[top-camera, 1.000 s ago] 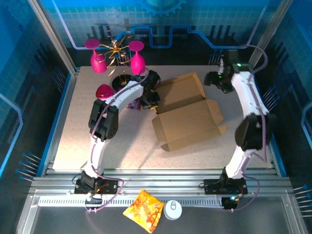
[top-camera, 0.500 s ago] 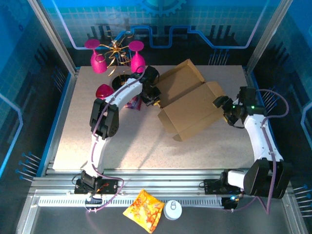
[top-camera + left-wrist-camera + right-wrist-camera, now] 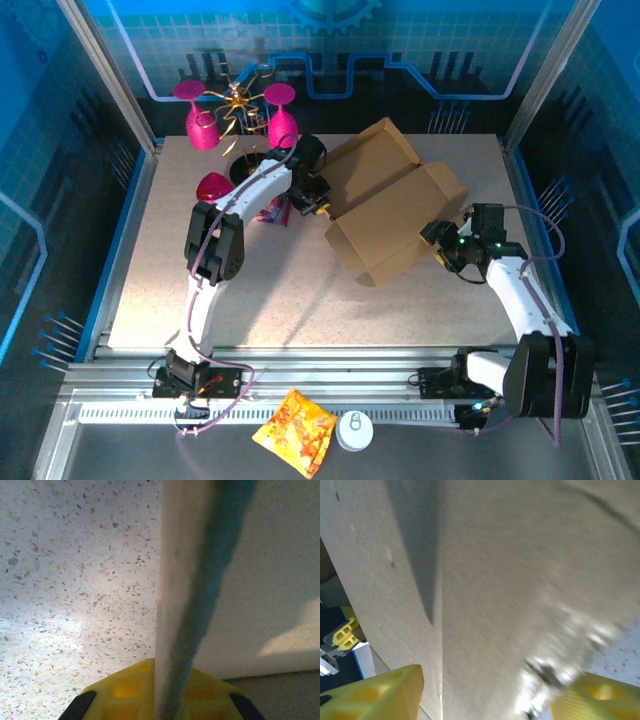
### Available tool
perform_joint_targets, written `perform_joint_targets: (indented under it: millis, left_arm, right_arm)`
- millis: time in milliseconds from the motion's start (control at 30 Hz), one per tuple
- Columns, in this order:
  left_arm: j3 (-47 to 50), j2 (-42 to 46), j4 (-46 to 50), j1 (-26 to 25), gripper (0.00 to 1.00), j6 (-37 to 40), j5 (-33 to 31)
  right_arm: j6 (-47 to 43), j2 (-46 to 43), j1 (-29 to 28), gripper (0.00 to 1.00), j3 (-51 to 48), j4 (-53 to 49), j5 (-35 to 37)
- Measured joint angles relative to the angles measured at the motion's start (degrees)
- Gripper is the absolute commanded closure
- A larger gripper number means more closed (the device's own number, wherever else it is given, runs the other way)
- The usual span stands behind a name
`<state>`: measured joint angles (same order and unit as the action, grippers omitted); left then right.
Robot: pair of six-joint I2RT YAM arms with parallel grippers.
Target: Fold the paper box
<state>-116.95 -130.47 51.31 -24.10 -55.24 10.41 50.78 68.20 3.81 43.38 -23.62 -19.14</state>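
Tabletop [image 3: 250, 290]: box [image 3: 400, 225] in left end effector [image 3: 318, 198]

1. One paper box [image 3: 395, 215], at the centre of the frame.
2. Two tools: the left tool [image 3: 318, 197] and the right tool [image 3: 440, 243].
3. Three magenta goblets [image 3: 203, 128], upper left.
4. One gold stand [image 3: 238, 97], upper left.
5. One purple packet [image 3: 272, 210], left of centre.
6. One orange-yellow snack bag [image 3: 295, 430], bottom.
7. One white round cap [image 3: 354, 431], bottom.
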Motion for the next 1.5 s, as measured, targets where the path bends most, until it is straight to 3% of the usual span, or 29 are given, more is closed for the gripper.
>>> perform_joint_targets:
  millis: [167, 400, 433, 533, 800, 1100, 1333, 1500]
  left_arm:
    - [0.0, 0.0, 0.0, 0.1, 1.0, 0.0, 0.0]
    - [0.0, 0.0, -0.1, 0.6, 1.0, -0.4, 0.0]
    - [0.0, 0.0, -0.1, 0.6, 0.89, -0.4, 0.2]
    - [0.0, 0.0, -0.1, 0.3, 0.64, -0.4, 1.0]
    - [5.9, 2.8, -1.7, -1.9, 0.44, -0.5, 3.2]
    - [12.9, 12.6, -2.6, -5.6, 0.34, -0.3, 7.5]
    - [15.0, 19.6, -2.8, -5.8, 0.36, 0.1, 8.7]
    - [12.0, 24.0, -3.3, -5.5, 0.43, 5.2, 7.5]
  right_arm:
    - [0.5, 3.5, -0.5, 0.79, 1.0, 2.1, -0.1]
    - [-3.3, 7.7, -4.1, 0.99, 11.3, -5.8, 5.8]
    - [-4.0, 8.4, -4.3, 1.0, 12.8, -7.2, 6.9]
    - [-7.9, 11.1, -4.7, 1.0, 17.4, -12.3, 10.6]
    - [-22.5, 17.4, -4.6, 1.0, 30.8, -23.8, 20.9]
    - [-38.4, 25.0, -4.7, 1.0, 46.4, -32.4, 32.0]
    - [-48.2, 28.3, -7.1, 1.0, 53.6, -33.9, 41.1]
    - [-59.0, 28.8, -13.1, 1.0, 54.8, -29.1, 48.9]
